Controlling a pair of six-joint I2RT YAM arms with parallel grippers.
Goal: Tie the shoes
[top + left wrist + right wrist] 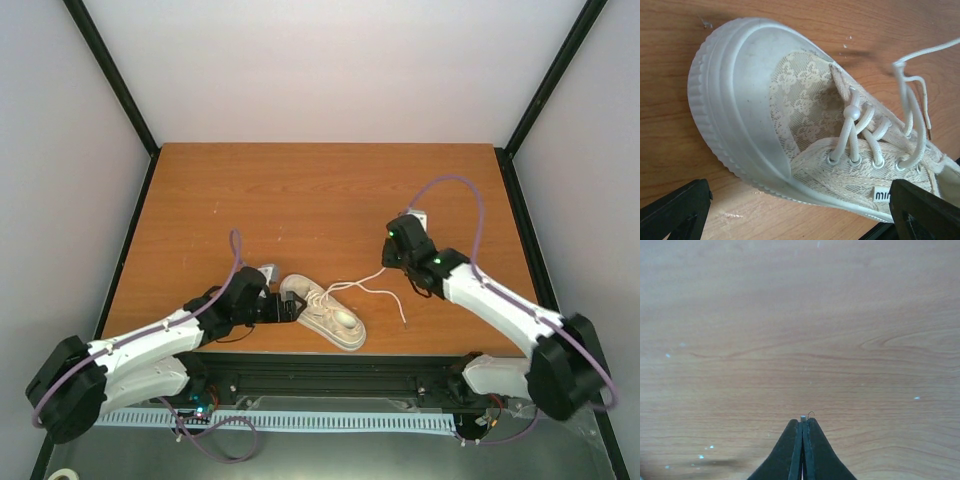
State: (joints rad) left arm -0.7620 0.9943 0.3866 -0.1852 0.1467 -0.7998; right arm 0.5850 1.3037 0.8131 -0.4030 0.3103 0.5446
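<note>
From above, the shoe (325,313) sits near the table's (300,190) front edge, toe toward the left gripper (284,308), and one lace (360,280) runs to the right gripper (391,260). Left wrist: jaws spread wide beside the forefoot. Right wrist: fingers clenched on the lace, only its tip showing. I judge it best to brace the shoe first, then draw the lace gently.

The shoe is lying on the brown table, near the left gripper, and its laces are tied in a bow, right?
Not quite. The shoe does lie on the table near the left gripper, but its laces are untied and only one trails loose over the wood. The top external view shows it.
</note>
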